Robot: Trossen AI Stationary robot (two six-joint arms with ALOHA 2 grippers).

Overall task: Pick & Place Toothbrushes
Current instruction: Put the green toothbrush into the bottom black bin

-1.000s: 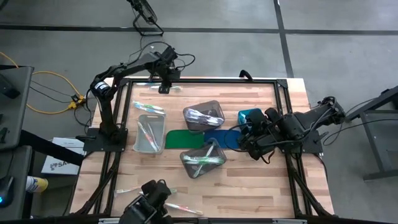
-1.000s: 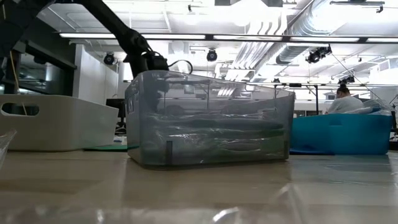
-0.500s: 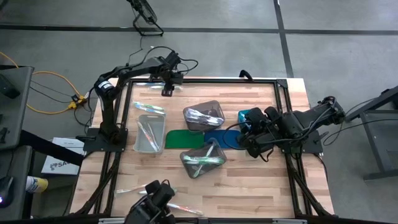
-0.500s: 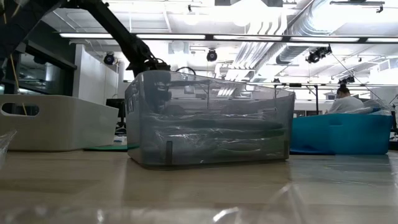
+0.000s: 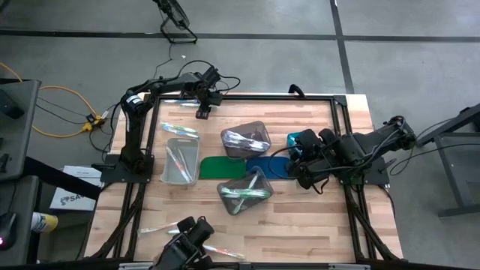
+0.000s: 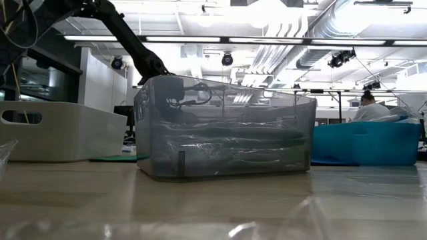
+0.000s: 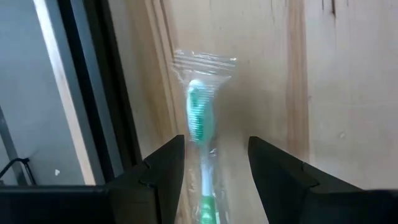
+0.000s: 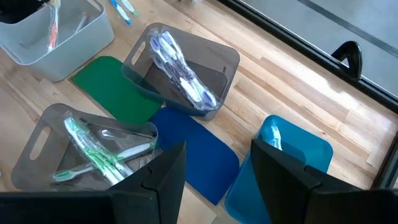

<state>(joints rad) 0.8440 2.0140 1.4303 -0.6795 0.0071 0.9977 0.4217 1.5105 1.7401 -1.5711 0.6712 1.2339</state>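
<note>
My left gripper (image 7: 211,180) is open at the table's far edge (image 5: 202,112). Its fingers stand on either side of a green toothbrush (image 7: 200,124) in a clear wrapper, which lies flat on the wood; I see no touch. Other toothbrushes lie loose on the table (image 5: 180,130) and near its near edge (image 5: 217,251). More of them fill the grey bin (image 5: 178,160) and two clear bins (image 5: 245,139) (image 5: 244,193). My right gripper (image 8: 211,174) is open and waits at the table's right, above the blue mat (image 8: 193,149) beside the teal bin (image 8: 283,155).
A green mat (image 5: 221,166) and a blue mat (image 5: 262,165) lie between the bins at mid-table. The black frame rail (image 7: 102,93) runs close beside the far toothbrush. In the low view a clear bin (image 6: 223,127) blocks most of the table. Bare wood shows at the near right (image 5: 315,225).
My left gripper has moved a little toward the table's right along the far edge and has come down, sinking behind the clear bin in the low view. My right arm and the bins have kept still.
</note>
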